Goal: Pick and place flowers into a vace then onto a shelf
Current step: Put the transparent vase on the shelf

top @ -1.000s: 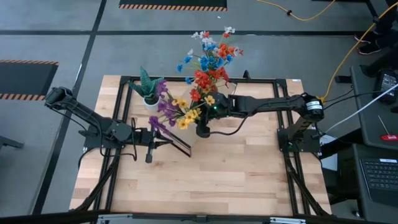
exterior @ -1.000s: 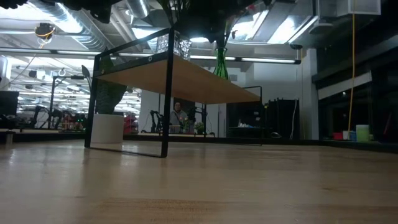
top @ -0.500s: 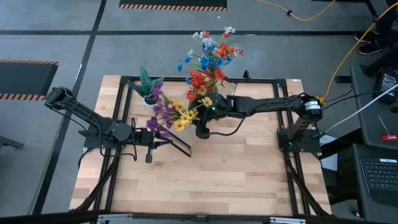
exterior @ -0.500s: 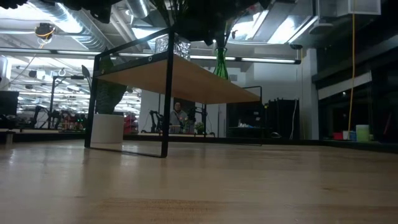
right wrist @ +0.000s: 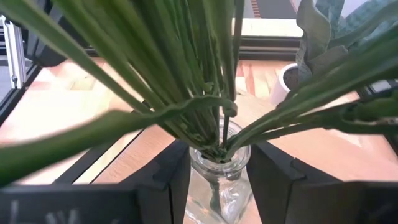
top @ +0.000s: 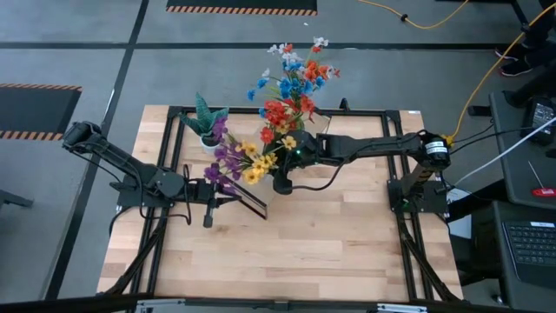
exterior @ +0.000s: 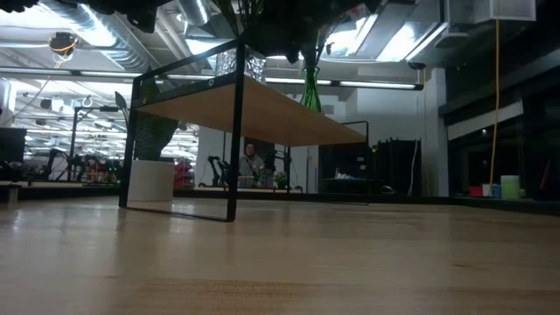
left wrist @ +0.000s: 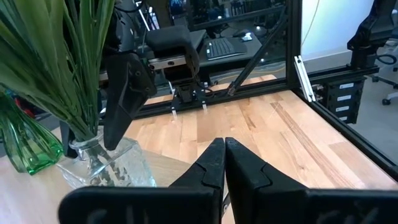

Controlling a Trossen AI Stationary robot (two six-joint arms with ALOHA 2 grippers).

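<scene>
The flowers (top: 261,139) stand in two bunches over the shelf (exterior: 262,109), with purple and yellow blossoms nearer and red, orange and blue ones farther. Their stems (right wrist: 205,93) go down into a clear glass vase (left wrist: 102,165). This vase stands on the shelf board beside the green vase (left wrist: 28,146), which also shows in the low view (exterior: 311,87). My right gripper (right wrist: 219,186) reaches in from the table's right (top: 278,165) and is shut on the glass vase. My left gripper (left wrist: 224,152) is shut on nothing, level, left of the vases (top: 221,200). My right gripper has the glass vase's neck, just below the rim, between its two fingers (right wrist: 177,180), one on each side. The fingers come from the table's right, slanting down. The vase stands upright with its base on the shelf board.
A white pot with a spiky green plant (top: 208,130) stands on the table behind the shelf's left end (exterior: 150,179). The shelf's black frame leg (exterior: 234,131) reaches the tabletop. Bare tabletop (top: 304,252) runs along the near side. A person (exterior: 249,162) shows far off in the room.
The purple and yellow blossoms have swung a little toward the table's left and near side. Both arms have kept their places.
</scene>
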